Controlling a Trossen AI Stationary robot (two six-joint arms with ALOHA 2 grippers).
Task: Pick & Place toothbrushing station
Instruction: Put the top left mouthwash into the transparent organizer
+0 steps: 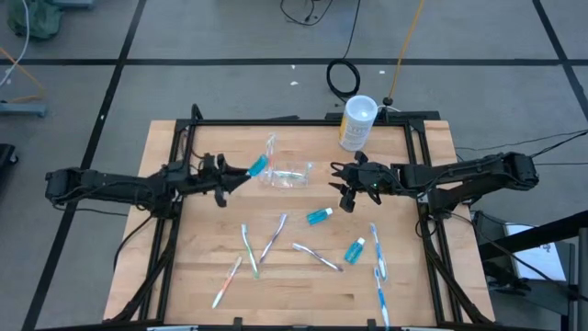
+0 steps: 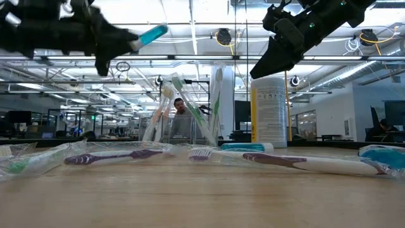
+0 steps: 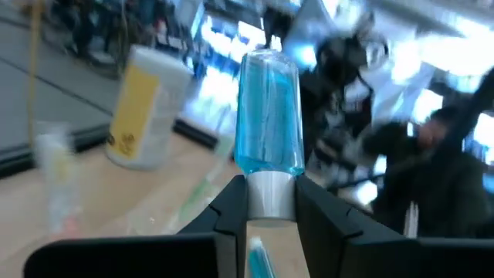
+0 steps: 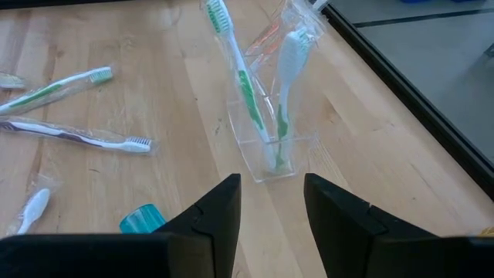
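Currently left pincer (image 1: 241,175) grips a small teal white-capped mouthwash bottle (image 1: 258,165) by its cap, airborne left of the clear plastic holder (image 1: 287,176) at frame centre, likely for insertion. Right pincer (image 1: 344,195) hovers agape, empty, right of holder.

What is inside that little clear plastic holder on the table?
At least three wrapped toothbrushes stand in the clear holder, two green toothbrushes and an orange toothbrush, all heads up. Their wrappers blur whatever else might be at the bottom.

An open-plan lab: ceiling strip lights (image 2: 190,38); desk monitors (image 2: 19,118); floor cables (image 1: 342,75).
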